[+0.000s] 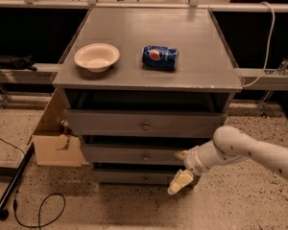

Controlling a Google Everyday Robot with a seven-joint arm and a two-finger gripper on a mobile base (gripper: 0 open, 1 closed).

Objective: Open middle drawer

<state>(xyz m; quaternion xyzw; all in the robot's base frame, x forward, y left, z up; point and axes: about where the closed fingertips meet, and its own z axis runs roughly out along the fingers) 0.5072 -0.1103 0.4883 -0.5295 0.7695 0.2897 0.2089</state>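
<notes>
**Middle drawer and end effector at the grey cabinet**

The middle drawer is the second of three flat, matte grey fronts on the cabinet, a plain rectangular panel with one small round metal knob at its centre. It sits below the top drawer front and above the bottom drawer front, each with a like knob.

The end effector is at the right end of the middle drawer's front, low and to the right of its knob. Its two cream-coloured fingers are spread apart, one up against the front and the other angled down over the bottom front, with nothing between them. Whether the upper finger touches the panel cannot be told. Behind it the arm is smooth, white and rounded, coming in from the right.

The surface of the cabinet is a flat, dull grey slab with a worn front edge. On it stand a shallow, round, cream bowl at left and a blue can lying on its side near the middle, apart from the bowl.

A brown cardboard box leans at the cabinet's left side. The floor is pale, speckled stone, with a thin black cable looped on it and a black pole lying aslant. A white cord hangs at right.
</notes>
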